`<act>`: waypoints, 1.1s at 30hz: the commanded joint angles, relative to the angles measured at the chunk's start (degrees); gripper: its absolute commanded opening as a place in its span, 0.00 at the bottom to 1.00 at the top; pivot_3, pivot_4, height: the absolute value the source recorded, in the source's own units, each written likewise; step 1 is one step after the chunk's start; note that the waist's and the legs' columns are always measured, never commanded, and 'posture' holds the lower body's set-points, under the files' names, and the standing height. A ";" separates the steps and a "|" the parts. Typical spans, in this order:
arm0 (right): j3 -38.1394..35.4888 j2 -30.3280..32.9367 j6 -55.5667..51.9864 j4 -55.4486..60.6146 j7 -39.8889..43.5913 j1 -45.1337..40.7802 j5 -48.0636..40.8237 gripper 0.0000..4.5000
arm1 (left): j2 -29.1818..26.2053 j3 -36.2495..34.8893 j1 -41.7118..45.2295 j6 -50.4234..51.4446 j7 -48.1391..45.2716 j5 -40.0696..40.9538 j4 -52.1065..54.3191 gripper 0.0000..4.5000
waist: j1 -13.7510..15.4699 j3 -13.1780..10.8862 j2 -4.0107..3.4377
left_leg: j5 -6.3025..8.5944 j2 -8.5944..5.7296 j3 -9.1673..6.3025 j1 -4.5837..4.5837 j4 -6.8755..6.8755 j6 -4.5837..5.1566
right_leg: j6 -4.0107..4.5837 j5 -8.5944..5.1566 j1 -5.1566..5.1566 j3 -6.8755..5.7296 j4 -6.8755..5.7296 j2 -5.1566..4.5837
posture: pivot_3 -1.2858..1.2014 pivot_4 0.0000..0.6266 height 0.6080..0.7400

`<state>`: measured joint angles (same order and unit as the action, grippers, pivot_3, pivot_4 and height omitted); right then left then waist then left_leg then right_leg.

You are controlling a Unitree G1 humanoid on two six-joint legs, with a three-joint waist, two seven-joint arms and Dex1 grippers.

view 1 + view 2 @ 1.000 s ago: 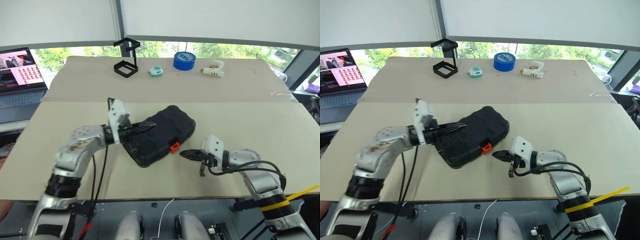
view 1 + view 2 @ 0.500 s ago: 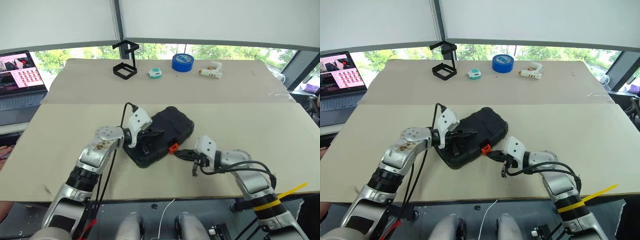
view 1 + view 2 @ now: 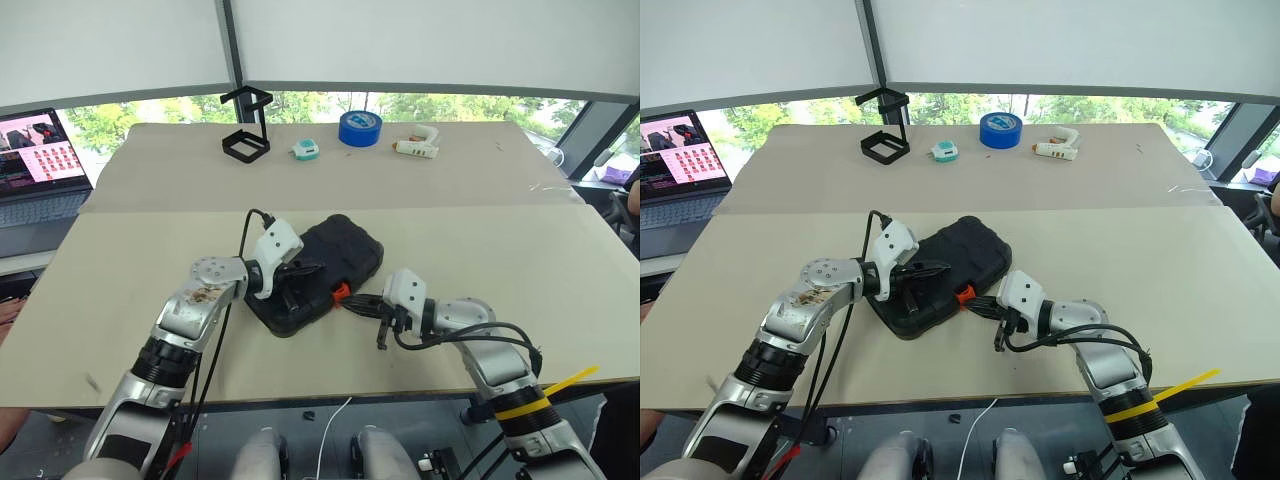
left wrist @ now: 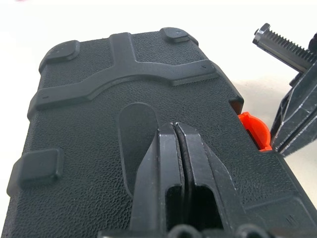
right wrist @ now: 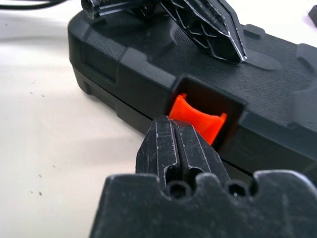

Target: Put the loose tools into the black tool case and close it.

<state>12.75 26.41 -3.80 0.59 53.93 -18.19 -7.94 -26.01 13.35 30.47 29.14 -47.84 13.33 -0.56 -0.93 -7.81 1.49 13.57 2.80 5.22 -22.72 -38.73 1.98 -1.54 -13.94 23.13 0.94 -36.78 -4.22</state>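
1. The left gripper (image 4: pixel 174 130) has its two fingers pressed together with nothing between them; the tips lie on the textured lid of the black tool case (image 3: pixel 318 272), in a shallow oval dip of the lid.
2. The right gripper (image 5: pixel 171 130) is also closed on nothing, and its joined tips point straight at the orange latch (image 5: pixel 198 119) on the case's front edge, just at it; whether they touch cannot be told.
3. In the left wrist view the latch (image 4: pixel 255 130) shows at the lid's edge, with the right gripper's ridged fingers just beyond it.
4. The case lies closed, lid up, set at a slant near the front middle of the beige table (image 3: pixel 560 290), between the two grippers.
5. Along the far edge of the table, well apart from the case, stand a black wire stand (image 3: pixel 246 125), a small teal-and-white object (image 3: pixel 305 150), a blue tape roll (image 3: pixel 360 127) and a white glue gun (image 3: pixel 418 145).
6. A laptop (image 3: pixel 35 155) sits off the table's left side.
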 commanded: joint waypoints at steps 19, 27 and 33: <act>0.61 -3.84 -4.71 -2.68 -2.47 -6.33 3.61 0.00 | -1.30 4.34 -4.62 10.13 1.01 -2.59 -3.54 0.02 | -0.33 0.07 -0.01 | 0.00 0.03 0.02 0.43 0.21 -0.01 | 0.17 -0.09 -0.21 0.09 -0.03 0.02 | 0.52 0.24 1.00; 0.44 -5.13 -7.40 -2.22 -2.22 -8.98 2.81 0.00 | -1.86 5.43 -6.16 12.44 0.25 -1.85 -2.38 0.02 | -0.47 0.07 -0.01 | 0.00 0.01 0.03 0.43 0.35 -0.02 | 0.20 -0.11 -0.13 0.15 -0.02 0.01 | 0.52 0.24 1.00; 1.03 -6.75 -10.97 -2.72 -2.58 -12.49 3.03 0.00 | -1.69 5.91 -6.53 12.83 0.27 -1.85 -2.47 0.02 | -0.86 0.07 0.00 | 0.00 0.03 -0.03 0.48 0.40 -0.02 | 0.25 -0.11 -0.12 0.20 -0.02 0.09 | 0.52 0.24 1.00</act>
<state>15.70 21.69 -16.08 -5.70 53.67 -25.40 -3.34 -27.31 13.02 29.57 35.04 -46.57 13.47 2.70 -1.78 -7.74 1.49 13.57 2.83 5.18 -22.24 -38.33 1.96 -1.28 -14.04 23.01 1.15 -36.80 -4.11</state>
